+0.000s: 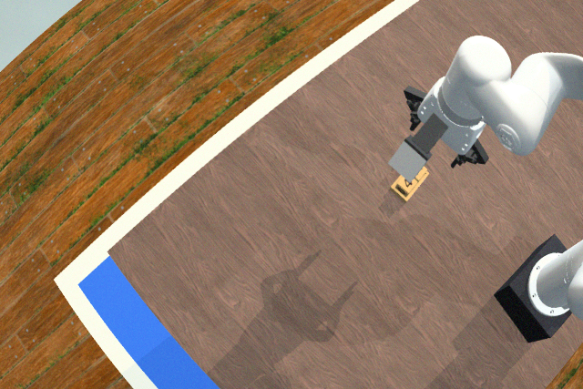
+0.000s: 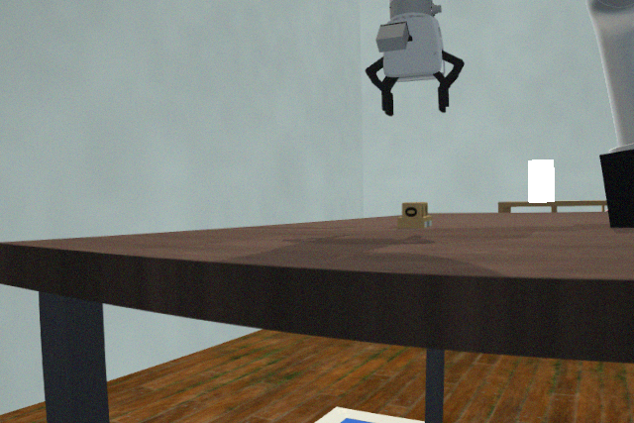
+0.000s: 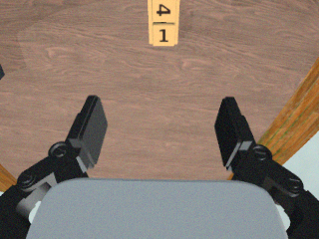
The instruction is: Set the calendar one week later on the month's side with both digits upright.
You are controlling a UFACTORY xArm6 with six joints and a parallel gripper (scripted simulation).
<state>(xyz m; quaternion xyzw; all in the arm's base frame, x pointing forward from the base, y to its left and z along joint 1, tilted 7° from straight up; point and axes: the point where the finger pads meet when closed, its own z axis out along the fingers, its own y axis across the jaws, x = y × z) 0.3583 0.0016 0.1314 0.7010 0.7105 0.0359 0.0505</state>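
Note:
The calendar (image 1: pixel 409 184) is a small tan tray holding two tan cubes side by side, flat on the brown table. In the wrist view the top faces read 4 (image 3: pixel 163 8) and 1 (image 3: pixel 163 35). In the exterior view the calendar (image 2: pixel 413 215) shows a 0 on the cube face turned to that camera. The side with the month's name is not readable. My gripper (image 2: pixel 414 103) hangs high above the table, pointing down, open and empty. In the wrist view its fingers stand wide apart, with the calendar ahead of them. It also shows in the top view (image 1: pixel 442 132).
The arm's black base (image 1: pixel 532 297) stands on the table to the right. The table's edge (image 3: pixel 293 119) runs close by on the right of the wrist view. A white block (image 2: pixel 540 180) and a low wooden frame (image 2: pixel 553 205) are in the background. A blue mat (image 1: pixel 127 323) lies on the floor.

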